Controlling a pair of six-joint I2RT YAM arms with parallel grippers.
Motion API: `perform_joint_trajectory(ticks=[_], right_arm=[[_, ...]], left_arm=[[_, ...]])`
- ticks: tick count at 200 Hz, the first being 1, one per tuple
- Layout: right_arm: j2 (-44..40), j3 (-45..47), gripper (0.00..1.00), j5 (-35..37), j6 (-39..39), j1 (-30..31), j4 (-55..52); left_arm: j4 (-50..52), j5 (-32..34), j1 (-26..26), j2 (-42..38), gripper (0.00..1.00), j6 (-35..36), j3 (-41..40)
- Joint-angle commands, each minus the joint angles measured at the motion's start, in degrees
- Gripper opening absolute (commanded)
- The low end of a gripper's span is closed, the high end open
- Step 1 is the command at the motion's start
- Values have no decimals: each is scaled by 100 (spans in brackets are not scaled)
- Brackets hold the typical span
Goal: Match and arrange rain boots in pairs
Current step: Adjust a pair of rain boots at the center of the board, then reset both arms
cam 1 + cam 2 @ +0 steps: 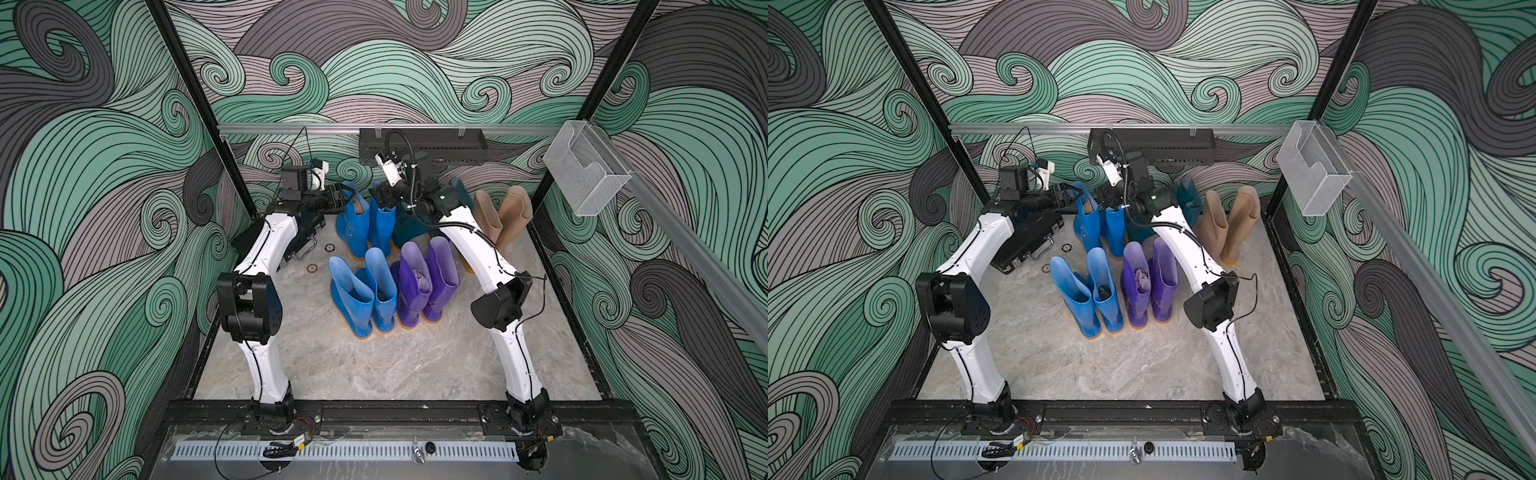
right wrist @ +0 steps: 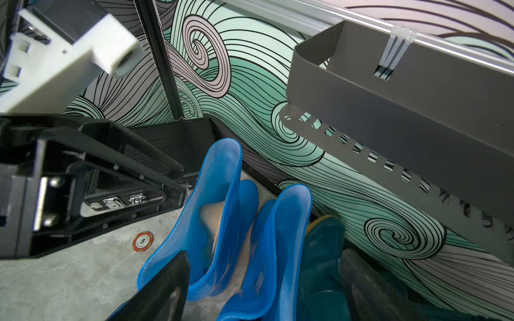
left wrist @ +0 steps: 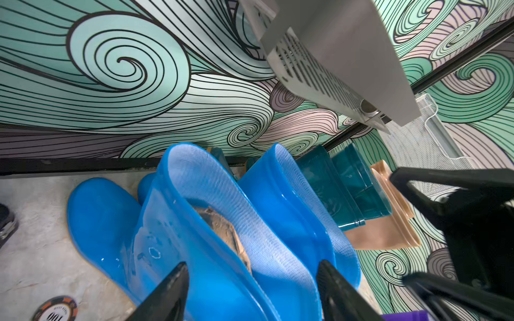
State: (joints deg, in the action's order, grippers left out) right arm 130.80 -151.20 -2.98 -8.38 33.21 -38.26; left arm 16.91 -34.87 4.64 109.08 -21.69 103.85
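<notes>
blue boots (image 1: pixel 354 222) at back: arms reach fwd, left end effector (image 1: pixel 348 195) & right end effector (image 1: pixel 377 195) both apart at cuffs.

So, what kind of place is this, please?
Most likely a robot test cell, not a home: two robot arms mounted on a base rail, an enclosure of wave-patterned wall panels, and rain boots as practice objects.

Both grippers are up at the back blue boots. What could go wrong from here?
1. The left gripper is open with the cuff of a back blue boot between its fingers; pulling away could snag and tip it.
2. The right gripper, also open, sits close by; the two might clash.
3. The teal boots stand right beside, so one fall could topple more.
</notes>
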Motion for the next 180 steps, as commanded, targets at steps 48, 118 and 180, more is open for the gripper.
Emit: perform_joint_trajectory(ticks=[48,118,180], right_arm=[[-3630,3737,88,932,580,-38,96],[-8418,10311,90,1604,1075,-1104,1339],[-9261,14007,99,2170,975,-2055,5352]], left_arm=[[197,2163,-7,-2637,84,1258,-2042],[-568,4515,-166,-5519,89,1624,-6240],[-2844,5271,-222,-4307,91,1531,-7636]])
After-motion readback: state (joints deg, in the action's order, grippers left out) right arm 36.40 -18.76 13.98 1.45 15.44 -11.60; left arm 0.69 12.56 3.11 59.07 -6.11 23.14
